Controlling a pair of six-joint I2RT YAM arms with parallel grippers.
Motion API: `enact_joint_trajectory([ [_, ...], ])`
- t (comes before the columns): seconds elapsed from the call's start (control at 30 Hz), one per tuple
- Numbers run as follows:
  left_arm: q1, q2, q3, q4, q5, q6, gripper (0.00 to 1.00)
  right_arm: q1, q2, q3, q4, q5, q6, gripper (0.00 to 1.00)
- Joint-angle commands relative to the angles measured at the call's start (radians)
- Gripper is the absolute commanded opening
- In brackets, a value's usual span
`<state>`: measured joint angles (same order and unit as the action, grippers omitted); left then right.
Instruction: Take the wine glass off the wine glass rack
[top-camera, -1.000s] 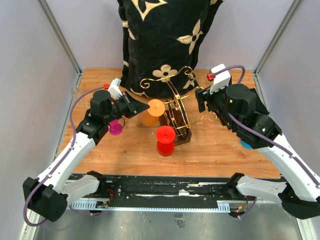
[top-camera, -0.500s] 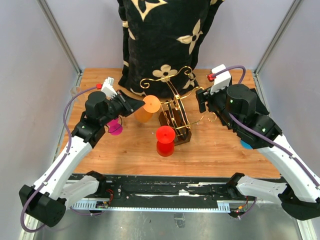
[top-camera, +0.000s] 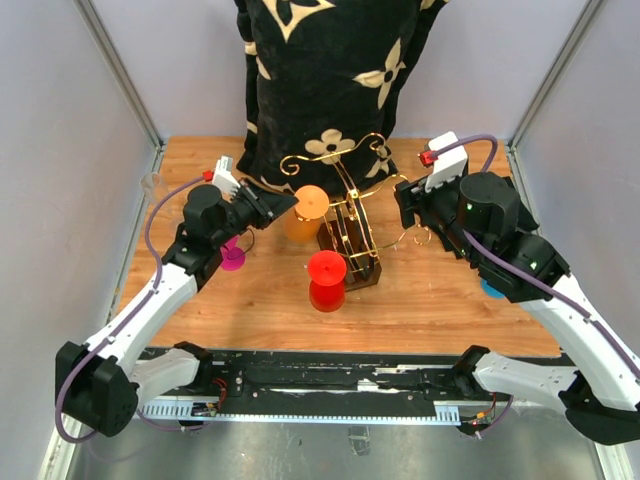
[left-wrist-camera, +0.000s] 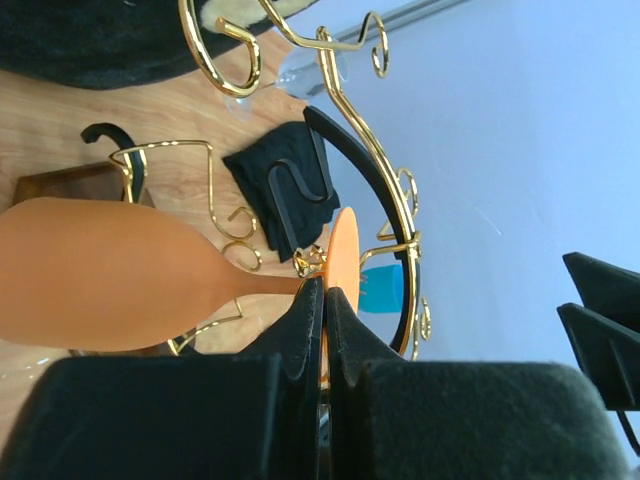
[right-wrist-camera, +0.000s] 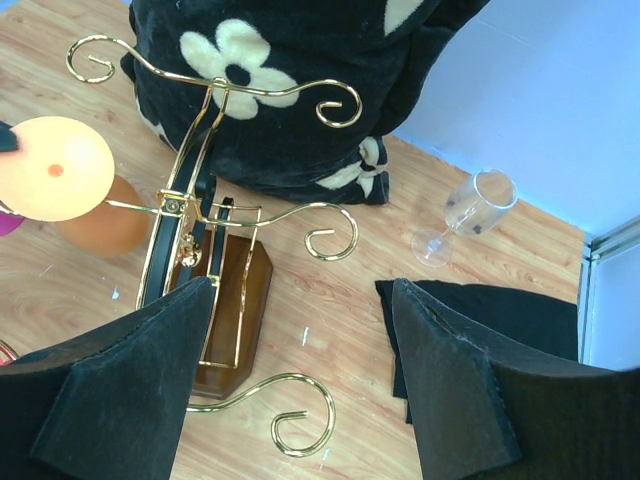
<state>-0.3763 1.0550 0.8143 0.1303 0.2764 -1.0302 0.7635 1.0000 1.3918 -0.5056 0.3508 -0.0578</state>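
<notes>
Movement is small: the orange wine glass (top-camera: 310, 205) drifts back toward the wine glass rack (top-camera: 350, 235), stem clamped in the left fingers (left-wrist-camera: 300, 335); right fingers (right-wrist-camera: 130, 390) stay apart. With its foot beside a gold arm, removal looks unfinished.

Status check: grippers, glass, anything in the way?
Left gripper shut on orange glass stem. Right gripper open, over rack. Glass foot at gold rack arm. Red glass close beside.

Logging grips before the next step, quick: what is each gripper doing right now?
Left gripper: closed on the orange wine glass, at its stem by the foot.
Right gripper: open, holding nothing.
</notes>
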Motion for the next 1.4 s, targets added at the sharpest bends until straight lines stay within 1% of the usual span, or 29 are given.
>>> enact_joint_trajectory([
  [0.0,0.007,0.012,-0.003,0.182,0.067,-0.040,0.01,-0.018,-0.014,-0.021,0.013,-0.004,-0.014,0.74],
  [0.23,0.005,-0.087,-0.044,0.198,0.155,-0.040,0.01,-0.021,-0.013,-0.045,0.030,-0.020,0.000,0.73],
  [0.33,0.006,-0.146,-0.074,0.171,0.186,-0.050,0.01,-0.022,-0.011,-0.053,0.037,-0.028,0.008,0.73],
  [0.5,0.007,-0.242,-0.111,0.077,0.195,-0.032,0.00,-0.022,-0.013,-0.057,0.038,-0.030,0.011,0.73],
  [0.6,0.007,-0.275,-0.145,0.098,0.227,-0.065,0.00,-0.022,-0.013,-0.059,0.042,-0.033,0.012,0.73],
  [0.67,0.007,-0.277,-0.162,0.114,0.241,-0.078,0.01,-0.022,-0.012,-0.061,0.045,-0.037,0.012,0.73],
  [0.73,0.006,-0.263,-0.161,0.099,0.234,-0.060,0.01,-0.022,-0.009,-0.061,0.048,-0.043,0.016,0.73],
  [0.9,0.006,-0.188,-0.161,0.167,0.248,-0.065,0.00,-0.021,-0.007,-0.063,0.049,-0.049,0.018,0.73],
  [1.03,0.004,-0.122,-0.157,0.258,0.288,-0.103,0.00,-0.021,-0.009,-0.067,0.048,-0.044,0.012,0.73],
  [1.1,-0.007,-0.102,-0.150,0.276,0.304,-0.108,0.01,-0.022,-0.010,-0.068,0.048,-0.037,0.009,0.73],
  [1.23,-0.027,-0.105,-0.165,0.295,0.336,-0.118,0.01,-0.021,-0.011,-0.070,0.048,-0.032,0.007,0.73],
  [1.37,-0.031,-0.156,-0.203,0.277,0.375,-0.128,0.00,-0.021,-0.011,-0.076,0.048,-0.038,0.010,0.73],
])
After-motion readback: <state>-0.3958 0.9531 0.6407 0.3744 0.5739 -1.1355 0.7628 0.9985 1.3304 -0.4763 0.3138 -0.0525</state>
